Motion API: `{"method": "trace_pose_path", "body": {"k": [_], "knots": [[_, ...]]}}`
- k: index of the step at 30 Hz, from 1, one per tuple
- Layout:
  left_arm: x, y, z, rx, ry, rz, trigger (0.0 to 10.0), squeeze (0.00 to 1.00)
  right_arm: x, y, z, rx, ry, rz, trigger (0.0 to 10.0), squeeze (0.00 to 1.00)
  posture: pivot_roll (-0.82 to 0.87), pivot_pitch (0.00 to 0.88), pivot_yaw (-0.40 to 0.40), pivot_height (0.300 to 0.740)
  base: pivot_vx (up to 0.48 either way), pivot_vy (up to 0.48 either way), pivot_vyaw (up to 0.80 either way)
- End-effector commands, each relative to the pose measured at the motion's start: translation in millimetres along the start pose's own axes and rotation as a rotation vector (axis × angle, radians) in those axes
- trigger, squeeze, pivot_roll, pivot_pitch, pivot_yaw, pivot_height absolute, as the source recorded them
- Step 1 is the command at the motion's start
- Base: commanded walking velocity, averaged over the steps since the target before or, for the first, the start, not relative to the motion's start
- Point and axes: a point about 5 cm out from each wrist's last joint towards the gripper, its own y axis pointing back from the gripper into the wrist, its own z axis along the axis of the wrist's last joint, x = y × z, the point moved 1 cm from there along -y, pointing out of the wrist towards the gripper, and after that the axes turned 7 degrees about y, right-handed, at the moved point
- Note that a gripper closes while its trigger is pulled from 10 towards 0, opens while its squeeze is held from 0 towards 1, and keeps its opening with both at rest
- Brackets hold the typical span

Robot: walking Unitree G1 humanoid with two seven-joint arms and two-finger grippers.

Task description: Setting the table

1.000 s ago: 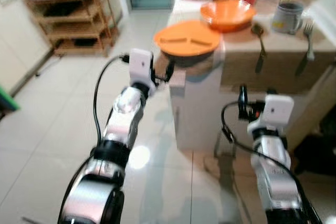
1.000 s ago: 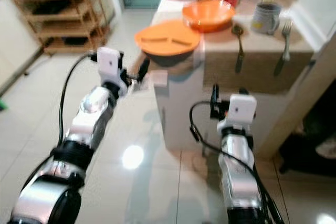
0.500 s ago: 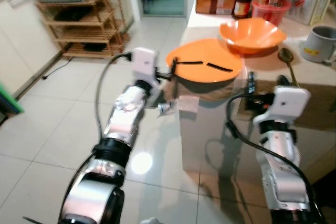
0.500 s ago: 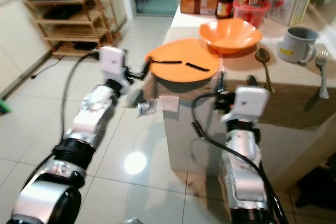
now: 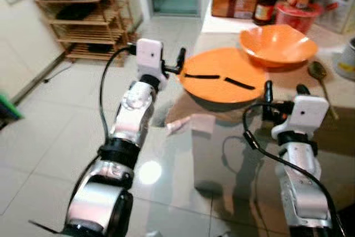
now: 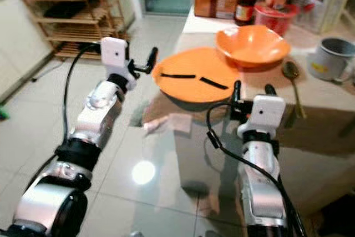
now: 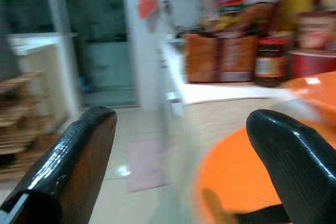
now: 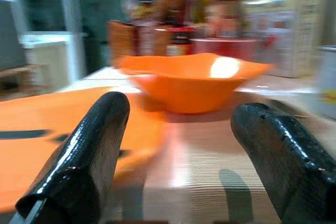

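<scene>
Both claws are hanging open and empty: left gripper (image 5: 180,62) nearing the plate (image 5: 222,81) rim at its 9 o'clock, right gripper (image 5: 283,90) at 5. Plate is overhanging the table (image 6: 333,120) edge, bowl (image 5: 277,44) at its 1 o'clock; I'm risking a nudge that tips it off.

Head cams look down and forward from above both arms, with the table (image 5: 310,131) filling the right half of the frame. Left wrist cam sits low, peering between its fingers (image 7: 73,161) at the plate (image 7: 236,182) edge. Right wrist cam faces the bowl (image 8: 191,80) close up. Both wrist views share the jars at the back.
</scene>
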Motion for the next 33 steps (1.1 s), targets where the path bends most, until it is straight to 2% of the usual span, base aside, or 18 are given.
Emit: {"method": "trace_pose_path", "body": {"k": [1, 3, 4, 6, 9, 11, 12, 13, 15, 17, 22, 25, 33], "knots": [[7.7, -6.1, 8, 0.009, 0.006, 0.016, 10.0, 0.00, 1.1, -0.7, 5, -0.012, 0.000, 0.005, 10.0, 0.00, -0.02, 0.000, 0.093, 0.740, 0.000, 0.000, 0.00], [9.6, -7.3, 9, 0.017, 0.004, 0.020, 10.0, 0.00, 1.2, -0.6, 5, -0.011, 0.000, 0.006, 10.0, 0.00, -0.02, 0.000, 0.093, 0.740, 0.000, 0.000, 0.00], [12.9, -10.2, 6, 0.070, 0.034, 0.028, 10.0, 0.00, 1.5, -0.4, 5, -0.008, -0.001, 0.008, 10.0, 0.00, -0.02, 0.000, 0.093, 0.740, 0.000, 0.000, 0.00], [12.9, -11.5, 1, 0.115, 0.084, 0.028, 10.0, 0.00, 1.7, -0.3, 5, -0.006, -0.001, 0.008, 10.0, 0.00, -0.02, 0.000, 0.093, 0.740, 0.000, 0.000, 0.00], [8.3, -12.0, -9, 0.201, 0.244, 0.027, 10.0, 0.00, 1.8, -0.2, 4, -0.005, -0.003, 0.008, 10.0, 0.00, -0.02, 0.000, 0.093, 0.740, 0.000, 0.000, 0.00], [2.7, -12.0, -19, 0.277, 0.432, 0.037, 10.0, 0.00, 1.8, 0.2, 4, -0.002, -0.004, 0.007, 10.0, 0.00, -0.02, 0.000, 0.095, 0.740, 0.000, 0.000, 0.00], [2.7, -12.0, -19, 0.277, 0.432, 0.037, 10.0, 0.00, 1.8, 0.2, 4, -0.002, -0.004, 0.007, 10.0, 0.00, -0.02, 0.000, 0.095, 0.740, 0.000, 0.000, 0.00], [0.9, -11.9, -22, 0.301, 0.483, 0.049, 10.0, 0.00, 1.3, 0.6, 4, 0.000, -0.003, 0.006, 10.0, 0.00, -0.02, 0.000, 0.095, 0.740, 0.000, 0.000, 0.00], [0.3, -11.8, -23, 0.308, 0.500, 0.052, 10.0, 0.00, 1.2, 0.7, 4, 0.000, -0.003, 0.005, 10.0, 0.00, -0.02, 0.000, 0.095, 0.740, 0.000, 0.000, 0.00], [-0.9, -11.9, -27, 0.335, 0.567, 0.062, 10.0, 0.00, 0.8, 1.5, 4, 0.001, -0.002, 0.005, 10.0, 0.00, -0.02, 0.000, 0.095, 0.740, 0.000, 0.000, 0.00], [1.0, -11.5, -29, 0.353, 0.598, 0.079, 10.0, 0.00, -1.3, 3.4, 6, -0.003, 0.002, 0.006, 10.0, 0.00, -0.03, 0.000, 0.094, 0.740, 0.000, 0.000, 0.00], [0.4, -11.0, -33, 0.384, 0.654, 0.092, 10.0, 0.00, 1.4, 9.5, 4, 0.009, 0.015, 0.050, 10.0, 0.00, -0.03, 0.000, 0.092, 0.740, 0.000, 0.000, 0.00], [-4.3, -11.5, -36, 0.403, 0.697, 0.079, 10.0, 0.00, 1.5, 11.6, 4, 0.012, 0.012, 0.039, 10.0, 0.00, -0.04, 0.000, 0.099, 0.740, 0.000, 0.000, 0.00]]}}
